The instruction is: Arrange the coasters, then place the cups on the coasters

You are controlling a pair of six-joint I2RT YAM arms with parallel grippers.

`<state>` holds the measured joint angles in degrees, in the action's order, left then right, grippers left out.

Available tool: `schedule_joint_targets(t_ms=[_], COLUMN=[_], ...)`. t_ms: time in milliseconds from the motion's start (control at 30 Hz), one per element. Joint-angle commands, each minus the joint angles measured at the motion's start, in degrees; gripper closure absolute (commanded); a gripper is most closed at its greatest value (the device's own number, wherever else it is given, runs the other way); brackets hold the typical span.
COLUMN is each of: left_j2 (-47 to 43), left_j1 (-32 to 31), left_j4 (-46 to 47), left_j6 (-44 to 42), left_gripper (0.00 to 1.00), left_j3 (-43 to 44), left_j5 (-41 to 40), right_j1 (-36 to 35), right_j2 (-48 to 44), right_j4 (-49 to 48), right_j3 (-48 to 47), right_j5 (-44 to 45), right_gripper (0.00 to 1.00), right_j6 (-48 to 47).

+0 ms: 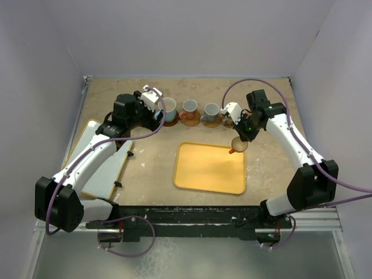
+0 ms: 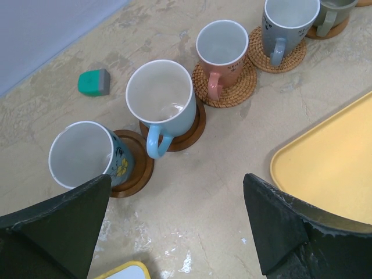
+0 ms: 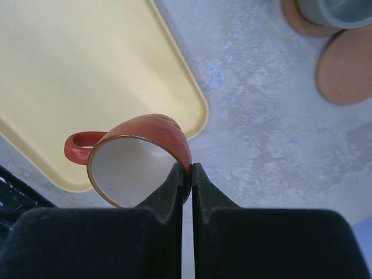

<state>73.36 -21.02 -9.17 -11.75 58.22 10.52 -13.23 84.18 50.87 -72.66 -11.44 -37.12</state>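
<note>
Left wrist view counts five cups (image 2: 160, 96) in a row ahead of my left jaws, each on its own coaster (image 2: 195, 129); those jaws gape wide, holding nothing, touching nothing. Right wrist view adds the sixth, the small orange cup (image 3: 142, 151): my right jaws are clenched on its rim, and it hangs tilted over the corner of the yellow tray (image 3: 87, 58). One bare coaster (image 3: 347, 67), the sixth, lies ahead to the right, beside the coaster under a grey cup (image 3: 337, 9).

left arm (image 1: 87, 163) / right arm (image 1: 290, 136): white shells, black joints | cables (image 1: 258, 80): purple, looping free | fingers (image 2: 58, 232): matte black, scuffed edges
</note>
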Motion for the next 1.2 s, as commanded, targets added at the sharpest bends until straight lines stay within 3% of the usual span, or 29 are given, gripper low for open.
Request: schedule_joint_targets(t_ms=[0, 467, 1167], left_j2=[-2.2, -2.3, -1.89], left_j1=[0.32, 0.36, 0.34], left_j4=[2.04, 1.93, 1.8], left_j6=[-1.08, -1.5, -1.61], left_gripper=[0.08, 0.08, 0.08], left_j3=[-0.21, -0.31, -0.16], left_j5=[1.08, 0.9, 0.82], right_j1=[1.92, 6.87, 12.79], right_j2=[-1.57, 5.29, 27.79], right_j4=[1.86, -0.2, -2.94], right_j3=[-6.52, -18.17, -33.55], right_j5=[0.98, 2.45, 5.69], right_gripper=[1.0, 1.0, 1.0], right_j6=[-1.75, -1.35, 0.98])
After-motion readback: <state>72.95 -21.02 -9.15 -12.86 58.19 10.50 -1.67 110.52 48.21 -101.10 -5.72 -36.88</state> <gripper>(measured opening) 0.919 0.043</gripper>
